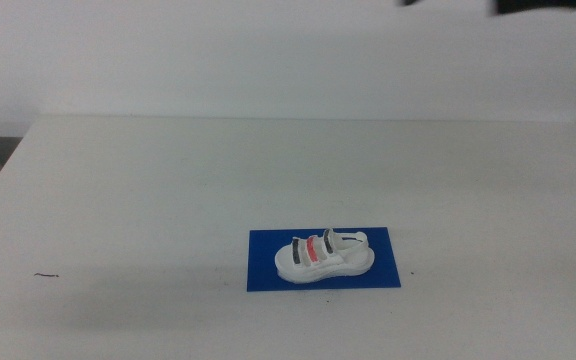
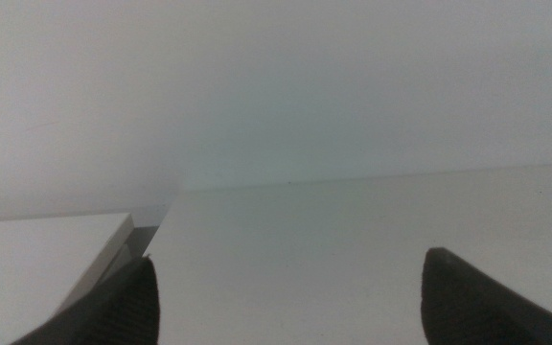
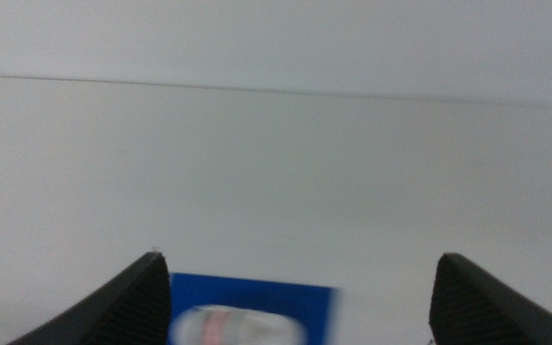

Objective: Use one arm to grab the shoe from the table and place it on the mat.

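Smooth matt table [image 1: 168,190], flat matt mat [image 1: 268,262]

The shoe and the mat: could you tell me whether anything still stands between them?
Nothing visible does: the shoe already lies on the mat. The left gripper waits open at the table's near left corner. The right gripper, also open, shows dimly at the top edge of the middle view, with only bare table between it and the shoe.

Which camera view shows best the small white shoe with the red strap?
The middle view: the small white shoe with dark and red straps lies whole on the flat blue rectangular mat. The right wrist view shows it blurred and cut off. The left wrist view misses it.
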